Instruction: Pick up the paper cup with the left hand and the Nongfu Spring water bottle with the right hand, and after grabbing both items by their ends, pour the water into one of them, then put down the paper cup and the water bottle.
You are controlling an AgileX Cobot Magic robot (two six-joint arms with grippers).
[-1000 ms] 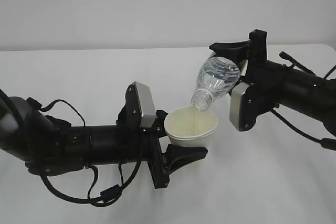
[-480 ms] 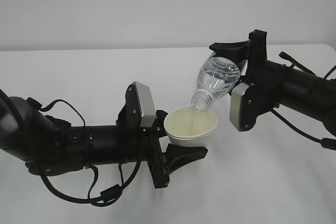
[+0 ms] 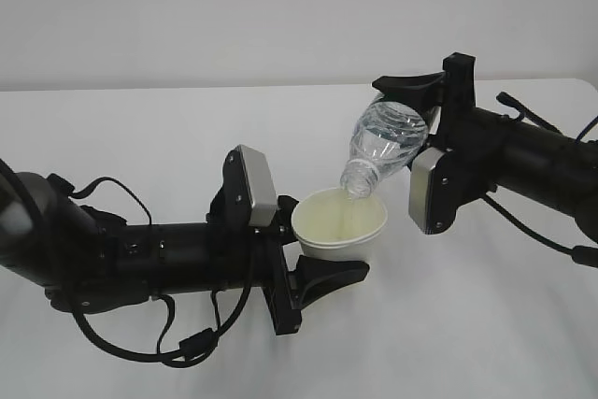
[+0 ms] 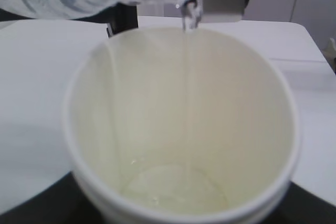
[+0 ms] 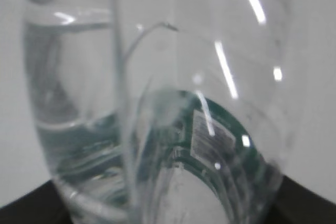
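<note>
Cup [image 3: 340,224], white paper, sat upright in the left end effector [image 3: 318,273], whose black fingers closed around its lower part and held it above the white counter [image 3: 140,137]. Its pale yellowish inside showed a shallow pool at the bottom in the left wrist view.

Bottle [image 3: 383,145], clear ribbed plastic, lay tilted mouth-down, its base end clamped in the right end effector [image 3: 422,100], which stood up and to the right of the cup. The bottle's mouth hung just over the cup's far rim. A thin stream of water [image 4: 187,98] ran from the mouth down into the cup. In the right wrist view the dark green label [image 5: 220,145] showed through the bottle wall, water pooled beside it.
</note>
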